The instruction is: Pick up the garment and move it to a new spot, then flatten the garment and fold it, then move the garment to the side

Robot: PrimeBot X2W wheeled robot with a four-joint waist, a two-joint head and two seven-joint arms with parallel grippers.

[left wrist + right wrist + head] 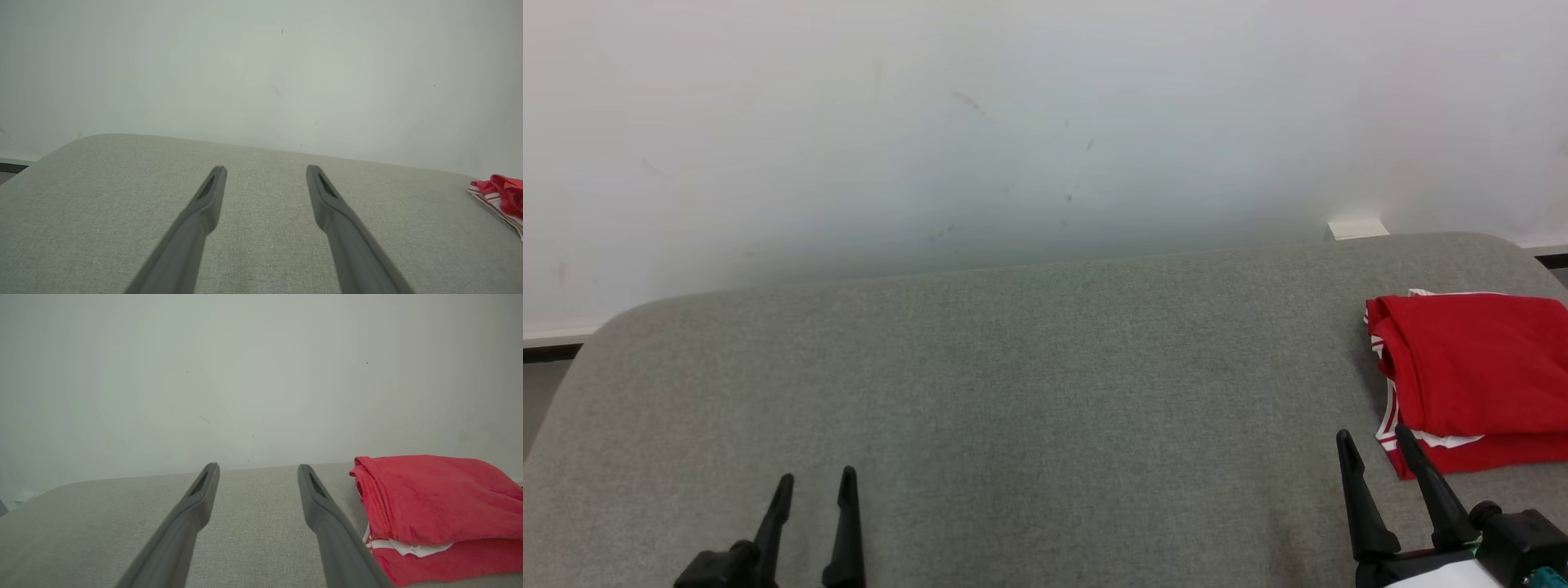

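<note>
At lower left, the left gripper (817,480) held its dark fingers apart, empty, over the grey fabric pad (1045,367). At lower right, the right gripper (1374,435) gaped empty beside the folded red, white-striped garment (1478,367) at the right edge.

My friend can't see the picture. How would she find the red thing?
Look at the big grey pad in front of the white wall. At its right end, next to the right gripper, lies a folded garment. It is bright red with white stripes along its edge, while all around it is grey, white or black.
</note>
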